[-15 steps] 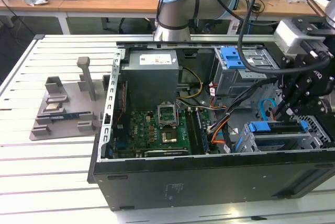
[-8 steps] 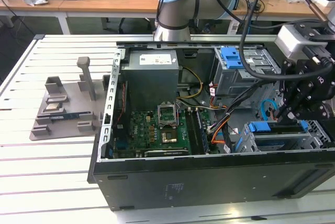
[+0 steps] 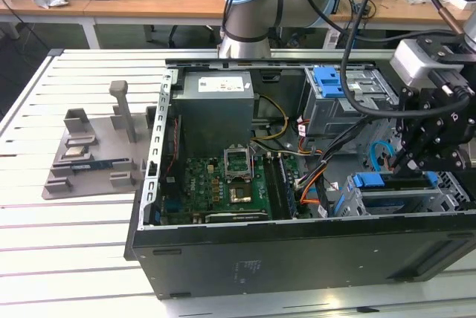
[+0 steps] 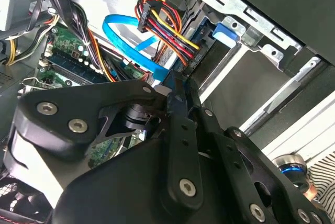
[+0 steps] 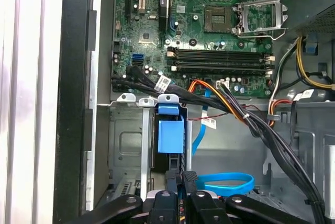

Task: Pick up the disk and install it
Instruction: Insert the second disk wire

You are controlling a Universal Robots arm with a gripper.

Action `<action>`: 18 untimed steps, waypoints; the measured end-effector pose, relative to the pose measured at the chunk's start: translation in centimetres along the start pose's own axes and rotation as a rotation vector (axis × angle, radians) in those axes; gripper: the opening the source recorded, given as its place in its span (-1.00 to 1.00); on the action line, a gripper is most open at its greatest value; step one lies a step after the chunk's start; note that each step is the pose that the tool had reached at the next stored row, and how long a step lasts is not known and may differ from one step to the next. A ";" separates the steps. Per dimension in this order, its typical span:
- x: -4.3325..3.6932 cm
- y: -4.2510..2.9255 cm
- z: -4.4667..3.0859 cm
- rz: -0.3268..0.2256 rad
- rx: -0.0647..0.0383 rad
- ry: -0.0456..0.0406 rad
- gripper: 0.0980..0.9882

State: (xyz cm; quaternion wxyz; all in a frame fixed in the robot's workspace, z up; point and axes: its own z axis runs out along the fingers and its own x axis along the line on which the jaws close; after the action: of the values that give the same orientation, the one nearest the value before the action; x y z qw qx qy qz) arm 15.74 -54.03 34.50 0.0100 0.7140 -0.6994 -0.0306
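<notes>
Matt black metal case (image 3: 297, 255), glossy green circuit board (image 5: 209, 20), blue plastic tab (image 5: 170, 136).

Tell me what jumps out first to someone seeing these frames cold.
The open black computer case with its green motherboard dominates the exterior view. At that view's right, the black gripper hangs over the drive bay, just above the blue-railed disk sitting in the grey cage. In the first wrist view the disk's blue rail stands out directly ahead of the gripper, beside a looped blue cable.
</notes>
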 end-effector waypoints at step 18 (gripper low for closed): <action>0.16 -0.09 0.31 -0.001 0.000 -0.0103 -0.86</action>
State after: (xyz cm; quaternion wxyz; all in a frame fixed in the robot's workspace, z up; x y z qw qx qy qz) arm 15.82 -54.18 34.18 0.0063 0.7140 -0.6992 -0.0342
